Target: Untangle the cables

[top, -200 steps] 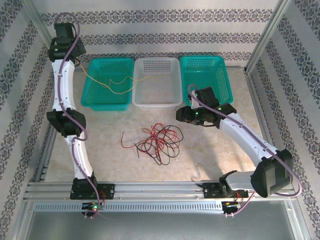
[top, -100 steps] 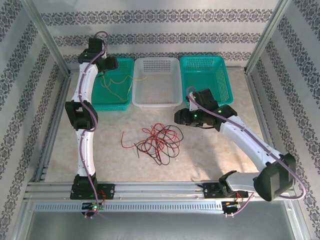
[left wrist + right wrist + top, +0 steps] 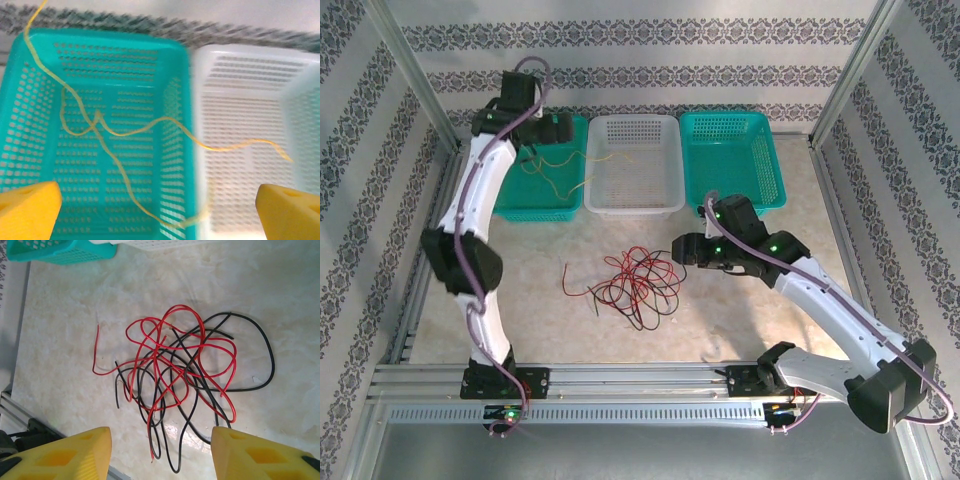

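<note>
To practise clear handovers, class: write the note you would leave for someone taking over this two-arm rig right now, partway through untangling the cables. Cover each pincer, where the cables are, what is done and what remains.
Left pincer: open, empty, above the left teal basket.
Right pincer: open, empty, over the table by the red and black tangle.
Yellow cable: apart from the others, mostly in the left teal basket, one end trailing into the white basket.
Done: yellow separated.
Left: red and black are knotted together on the table; pull them apart.
</note>
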Controlling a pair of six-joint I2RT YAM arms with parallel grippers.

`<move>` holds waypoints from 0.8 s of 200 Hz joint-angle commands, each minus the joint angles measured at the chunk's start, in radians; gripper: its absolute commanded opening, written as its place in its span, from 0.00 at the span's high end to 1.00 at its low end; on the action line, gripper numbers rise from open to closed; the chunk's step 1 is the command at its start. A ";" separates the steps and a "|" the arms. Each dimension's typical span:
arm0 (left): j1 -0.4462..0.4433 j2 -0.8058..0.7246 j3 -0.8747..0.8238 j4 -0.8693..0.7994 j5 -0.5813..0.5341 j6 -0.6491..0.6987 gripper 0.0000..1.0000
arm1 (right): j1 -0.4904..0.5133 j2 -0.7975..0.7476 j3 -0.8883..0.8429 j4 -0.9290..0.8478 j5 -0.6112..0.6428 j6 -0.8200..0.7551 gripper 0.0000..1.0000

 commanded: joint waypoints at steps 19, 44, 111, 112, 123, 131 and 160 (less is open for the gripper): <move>-0.133 -0.419 -0.520 0.415 0.164 -0.264 0.00 | 0.013 0.078 -0.091 0.068 0.025 0.009 0.44; -0.297 -0.542 -0.706 0.373 0.147 -0.233 0.06 | 0.013 0.181 -0.115 0.100 0.004 -0.004 0.46; -0.507 -0.474 -1.013 0.469 0.238 -0.420 0.15 | 0.019 0.323 -0.176 0.184 -0.016 -0.044 0.63; -0.509 -0.469 -1.012 0.470 0.238 -0.420 0.16 | 0.019 0.326 -0.176 0.185 -0.015 -0.045 0.64; -0.538 -0.404 -0.994 0.461 0.239 -0.411 0.20 | 0.020 0.345 -0.176 0.193 -0.013 -0.050 0.68; -0.557 -0.355 -0.970 0.440 0.224 -0.399 0.23 | 0.022 0.354 -0.172 0.197 -0.013 -0.054 0.75; -0.588 -0.218 -0.874 0.348 0.094 -0.351 0.27 | 0.046 0.320 -0.146 0.169 -0.007 -0.063 0.92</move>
